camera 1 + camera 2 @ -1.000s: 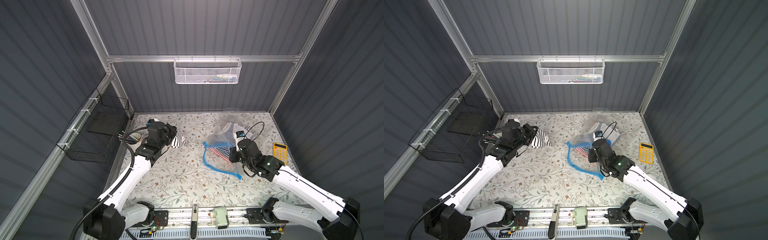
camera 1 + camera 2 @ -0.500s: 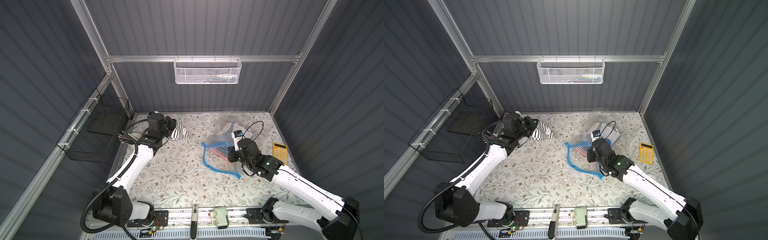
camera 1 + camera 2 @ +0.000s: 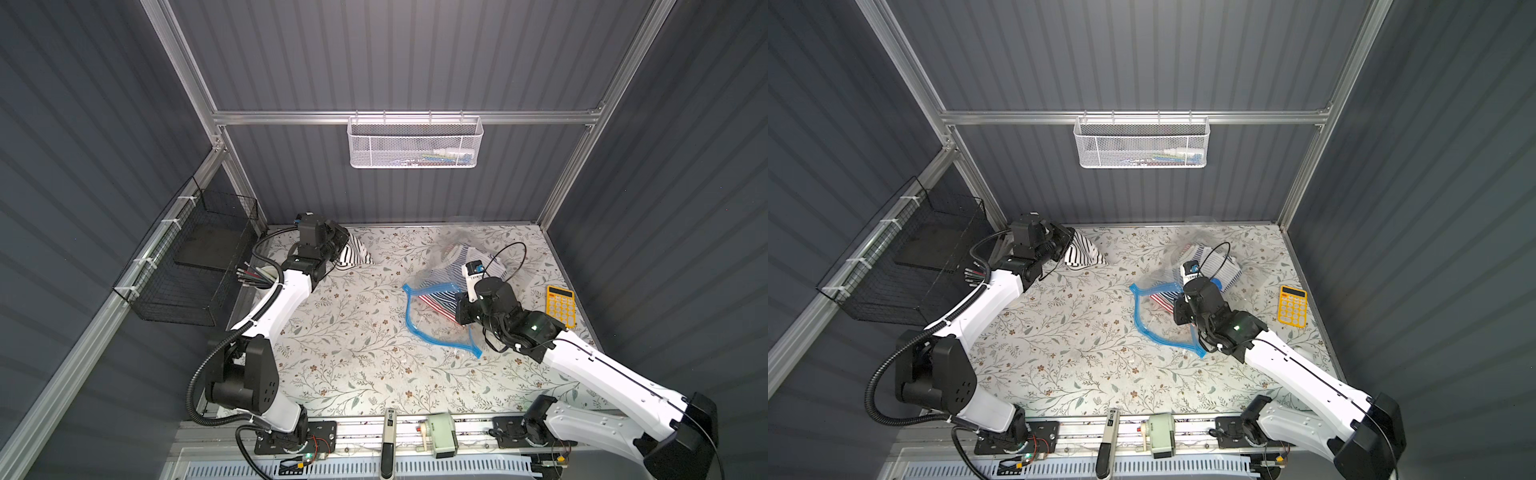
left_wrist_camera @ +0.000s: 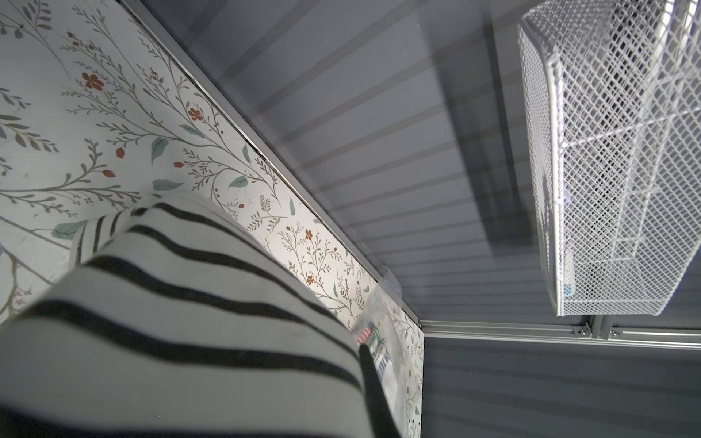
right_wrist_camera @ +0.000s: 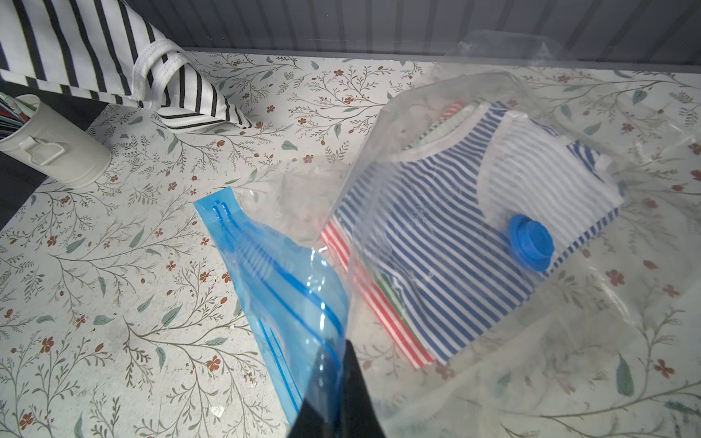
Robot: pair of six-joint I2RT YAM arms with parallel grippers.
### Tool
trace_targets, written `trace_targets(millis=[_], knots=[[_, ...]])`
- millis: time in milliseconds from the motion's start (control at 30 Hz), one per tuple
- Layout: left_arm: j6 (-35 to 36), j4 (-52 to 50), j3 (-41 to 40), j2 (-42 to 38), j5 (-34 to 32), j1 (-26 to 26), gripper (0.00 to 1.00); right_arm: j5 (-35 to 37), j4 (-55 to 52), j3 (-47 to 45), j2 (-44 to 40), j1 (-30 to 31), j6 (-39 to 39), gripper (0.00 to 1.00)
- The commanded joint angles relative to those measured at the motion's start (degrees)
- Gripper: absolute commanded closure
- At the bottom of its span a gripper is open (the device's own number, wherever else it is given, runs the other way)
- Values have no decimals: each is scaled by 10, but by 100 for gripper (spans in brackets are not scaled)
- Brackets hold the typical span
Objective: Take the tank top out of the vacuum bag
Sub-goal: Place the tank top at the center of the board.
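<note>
Left gripper (image 3: 340, 246) carried striped tank top (image 3: 354, 258) to table's (image 3: 353, 357) far-left corner, jaws clamped on it; right gripper (image 3: 459, 312) pinches vacuum bag (image 5: 436, 235) rim.

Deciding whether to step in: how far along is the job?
Done: the black-and-white striped tank top is out of the vacuum bag, near the far-left corner. In hand: the left claw grips it; the right claw pinches the bag's blue zip edge. Left: probably just releasing it. Other striped clothes lie inside.
</note>
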Motion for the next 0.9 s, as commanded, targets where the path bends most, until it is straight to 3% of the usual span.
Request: trace_targets(millis=[0, 267, 867], knots=[[21, 38, 32, 18, 1, 9, 100, -6, 15, -6, 8, 0, -12, 100], [19, 95, 71, 108, 19, 54, 100, -16, 24, -1, 27, -7, -21, 100], [14, 102, 412, 395, 60, 111, 100, -61, 51, 39, 132, -32, -43, 100]])
